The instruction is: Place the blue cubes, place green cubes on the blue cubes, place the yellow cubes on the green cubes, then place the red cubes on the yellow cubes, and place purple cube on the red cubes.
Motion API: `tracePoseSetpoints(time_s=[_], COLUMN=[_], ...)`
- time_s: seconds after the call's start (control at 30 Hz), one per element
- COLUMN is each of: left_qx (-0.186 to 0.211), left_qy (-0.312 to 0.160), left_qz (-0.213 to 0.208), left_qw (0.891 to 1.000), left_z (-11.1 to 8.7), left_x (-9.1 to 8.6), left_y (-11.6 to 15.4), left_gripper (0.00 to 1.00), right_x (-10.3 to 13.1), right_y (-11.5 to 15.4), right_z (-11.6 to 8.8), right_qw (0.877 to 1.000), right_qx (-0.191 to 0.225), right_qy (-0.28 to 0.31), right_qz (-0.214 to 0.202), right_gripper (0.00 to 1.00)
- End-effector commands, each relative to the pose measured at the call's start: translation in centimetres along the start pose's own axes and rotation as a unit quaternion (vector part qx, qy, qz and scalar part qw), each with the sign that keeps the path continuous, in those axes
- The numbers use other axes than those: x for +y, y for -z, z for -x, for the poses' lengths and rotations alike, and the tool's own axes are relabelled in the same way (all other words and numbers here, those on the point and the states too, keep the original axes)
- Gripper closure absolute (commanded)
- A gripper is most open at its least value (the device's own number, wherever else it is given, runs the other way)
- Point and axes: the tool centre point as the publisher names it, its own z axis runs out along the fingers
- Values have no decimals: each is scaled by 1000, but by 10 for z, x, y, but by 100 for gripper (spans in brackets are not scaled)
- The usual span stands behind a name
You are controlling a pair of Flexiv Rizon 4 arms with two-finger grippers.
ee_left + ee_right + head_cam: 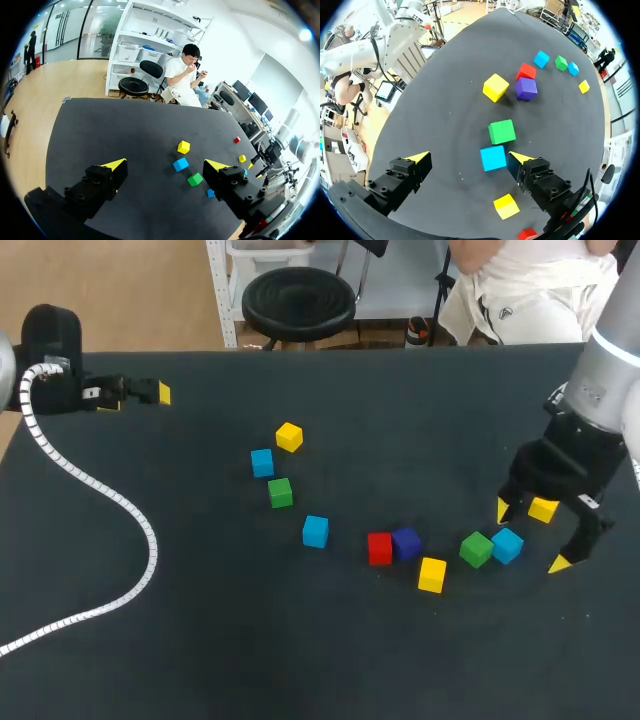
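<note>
right wrist view first: the right gripper [467, 159] has its two yellow-tipped fingers spread wide with nothing clamped. a small solid blue cube [493, 158] sits on the matte black table top [445, 115] between the tips, much closer to one finger than the other. can't tell if it actually touches that finger. just ahead of it is a small green cube [502, 131], the two nearly touching. back behind the fingers there's a small yellow cube [506, 206], and a bit of a half-hidden red cube [527, 234] pokes out by the finger housing.

further ahead is a second yellow cube [495, 87], turned a bit on the table. just past it a bright red cube [526, 71] and a dark purple cube [526, 88] are pressed side by side. beyond those there's a loose line: a second blue cube [541, 59], a second green cube [561, 63], a third blue cube [573, 68] and a far yellow cube [584, 86], each near the next but apart.

head view puts that gripper low over the right side of the table, straddling the first blue cube.

the left gripper [166, 165] is also spread apart, with nothing held between its tips. in the head view it's parked at the far left edge, well apart from every cube, with a white ribbed cable [100, 490] snaking over the table from it.
</note>
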Motion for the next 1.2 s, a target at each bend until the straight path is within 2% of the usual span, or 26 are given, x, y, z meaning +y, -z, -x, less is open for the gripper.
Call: tracePoseSetpoints(time_s=[0.03,0.27,0.57,1.2], left_qx=[-1,-1,-1,-1], left_qy=[0,0,0,0], left_qz=[-2,-2,-2,-2], left_qw=[1000,1000,1000,1000], left_z=[0,0,0,0], left_x=[1,1,1,1], left_y=[0,0,0,0], left_gripper=[0,0,0,0], right_x=[-5,-14,-32,-35], right_y=[-8,-19,-22,-17], right_z=[-9,-23,-16,-18], right_qw=[1000,1000,1000,1000], right_qx=[-7,-13,-11,-12], right_qy=[7,13,25,10], right_qz=[-7,-7,1,3], right_gripper=[0,0,0,0])
